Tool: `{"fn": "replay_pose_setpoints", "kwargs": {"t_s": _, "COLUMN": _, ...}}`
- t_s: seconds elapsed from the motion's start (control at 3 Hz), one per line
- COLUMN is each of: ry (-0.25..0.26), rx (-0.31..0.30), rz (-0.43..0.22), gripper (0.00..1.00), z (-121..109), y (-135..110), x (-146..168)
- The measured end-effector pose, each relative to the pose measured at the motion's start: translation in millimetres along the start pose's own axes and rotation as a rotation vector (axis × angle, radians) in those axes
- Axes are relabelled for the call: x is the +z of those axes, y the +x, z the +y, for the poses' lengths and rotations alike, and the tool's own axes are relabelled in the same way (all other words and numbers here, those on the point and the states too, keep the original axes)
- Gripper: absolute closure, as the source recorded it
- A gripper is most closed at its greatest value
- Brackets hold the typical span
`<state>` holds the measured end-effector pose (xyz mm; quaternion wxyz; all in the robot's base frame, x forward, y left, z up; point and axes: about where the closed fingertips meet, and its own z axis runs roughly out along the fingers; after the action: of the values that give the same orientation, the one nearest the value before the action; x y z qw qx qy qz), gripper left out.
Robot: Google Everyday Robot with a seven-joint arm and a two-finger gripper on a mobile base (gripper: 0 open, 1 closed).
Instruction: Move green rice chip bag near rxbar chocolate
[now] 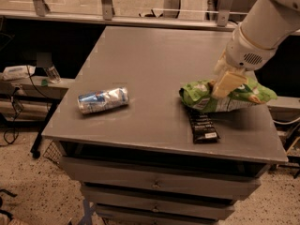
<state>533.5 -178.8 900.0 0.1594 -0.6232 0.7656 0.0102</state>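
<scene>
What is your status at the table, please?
Hand letting go of crinkly bright-green chip bag. Bag overlaps small dark-wrapped bar. Crushed silver-blue can lies apart.

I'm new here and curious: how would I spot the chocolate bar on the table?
On the grey table, look near the front right edge, below the gripper at the green rice chip bag. The rxbar chocolate lies at that bag's near edge: flat, dark, white-labelled, unlike the crushed silvery can.
</scene>
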Motion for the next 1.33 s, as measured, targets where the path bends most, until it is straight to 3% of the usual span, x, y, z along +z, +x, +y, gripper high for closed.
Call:
{"fn": "replay_pose_setpoints", "kwargs": {"t_s": 0.33, "ry": 0.001, "rx": -0.001, "rz": 0.0, "gripper": 0.0, "z": 0.3, "y": -0.5, "x": -0.2}}
{"fn": "replay_pose_setpoints", "kwargs": {"t_s": 0.67, "ry": 0.002, "rx": -0.001, "rz": 0.0, "gripper": 0.0, "z": 0.2, "y": 0.0, "x": -0.5}}
{"fn": "replay_pose_setpoints", "kwargs": {"t_s": 1.0, "ry": 0.025, "rx": 0.004, "rz": 0.009, "gripper": 0.0, "z": -2.9, "y": 14.6, "x": -10.0}}
{"fn": "replay_pose_setpoints", "kwargs": {"t_s": 1.33, "ry": 0.075, "rx": 0.05, "rz": 0.031, "gripper": 0.0, "z": -10.4, "y": 49.3, "x": -28.7}}
